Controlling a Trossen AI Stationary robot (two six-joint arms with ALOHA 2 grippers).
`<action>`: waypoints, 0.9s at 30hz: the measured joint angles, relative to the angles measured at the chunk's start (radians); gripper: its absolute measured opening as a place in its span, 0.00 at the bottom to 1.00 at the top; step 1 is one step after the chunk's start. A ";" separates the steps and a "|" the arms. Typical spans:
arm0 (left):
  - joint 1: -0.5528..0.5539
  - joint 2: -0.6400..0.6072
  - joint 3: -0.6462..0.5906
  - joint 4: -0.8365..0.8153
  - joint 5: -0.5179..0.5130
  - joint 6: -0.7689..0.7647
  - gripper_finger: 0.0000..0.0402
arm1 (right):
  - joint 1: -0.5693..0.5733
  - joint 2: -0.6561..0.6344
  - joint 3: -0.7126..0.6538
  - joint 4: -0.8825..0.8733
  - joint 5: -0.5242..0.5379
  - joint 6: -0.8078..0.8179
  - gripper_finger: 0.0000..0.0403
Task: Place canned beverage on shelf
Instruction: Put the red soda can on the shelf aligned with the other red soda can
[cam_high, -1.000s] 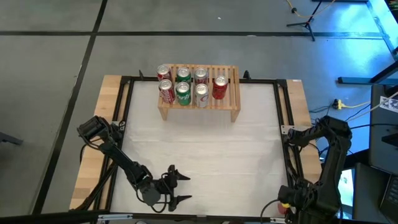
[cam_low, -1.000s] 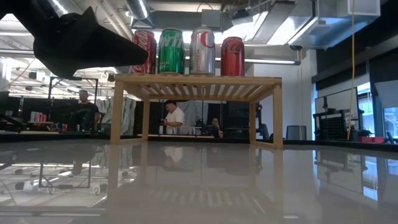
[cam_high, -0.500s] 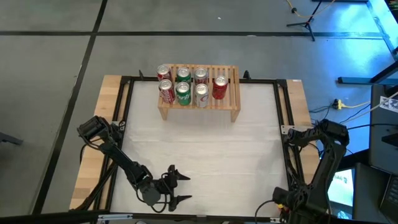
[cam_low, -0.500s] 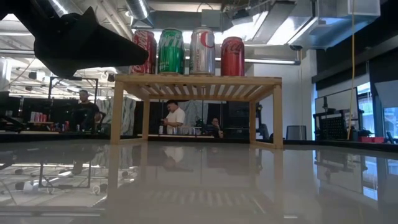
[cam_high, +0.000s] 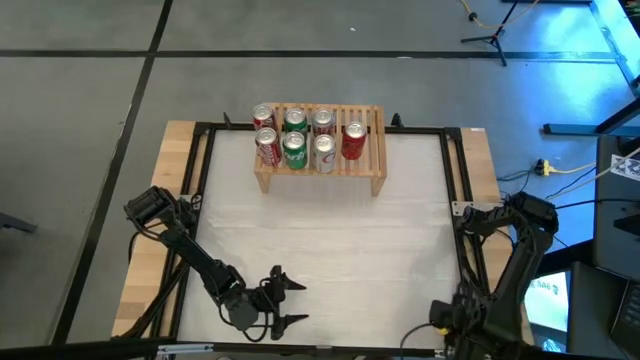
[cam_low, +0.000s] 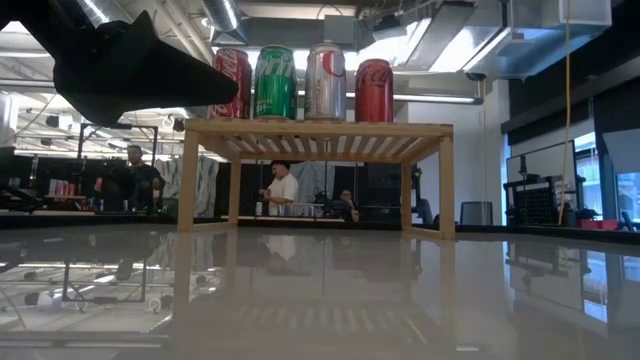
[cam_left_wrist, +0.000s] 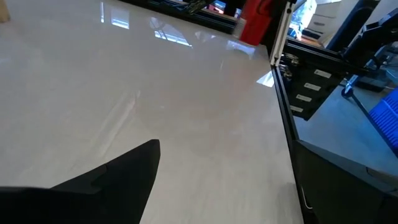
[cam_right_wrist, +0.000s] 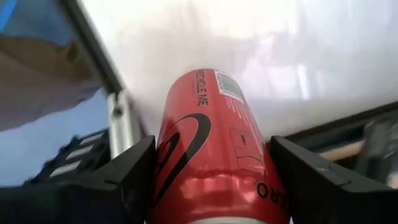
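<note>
Right wrist view shows the right hand (cam_right_wrist: 211, 180) clamped on a red can (cam_right_wrist: 214, 149) at the desk's (cam_high: 330, 240) near right corner; the left hand (cam_high: 285, 302) waits open near the front edge; carry the can upright to the shelf's (cam_high: 375, 150) free slats beside the cans (cam_high: 305, 135), I'd judge.

Grey floor (cam_high: 80, 120); people (cam_low: 280, 185) at distant desks.

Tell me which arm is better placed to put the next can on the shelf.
Right. The right gripper is already shut on a red can at the table's near right corner. The left gripper is open and empty. The shelf has free space beside its seven cans.
</note>
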 joint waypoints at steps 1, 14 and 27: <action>0.000 0.000 0.000 0.000 0.002 0.000 0.88 | -0.011 0.000 0.001 -0.012 0.018 -0.021 0.66; 0.000 0.000 0.000 0.000 0.002 0.000 0.88 | -0.261 -0.001 0.002 -0.021 0.123 -0.364 0.67; -0.001 0.000 0.000 0.000 0.028 0.000 0.88 | -0.495 -0.002 -0.040 0.060 0.073 -0.623 0.71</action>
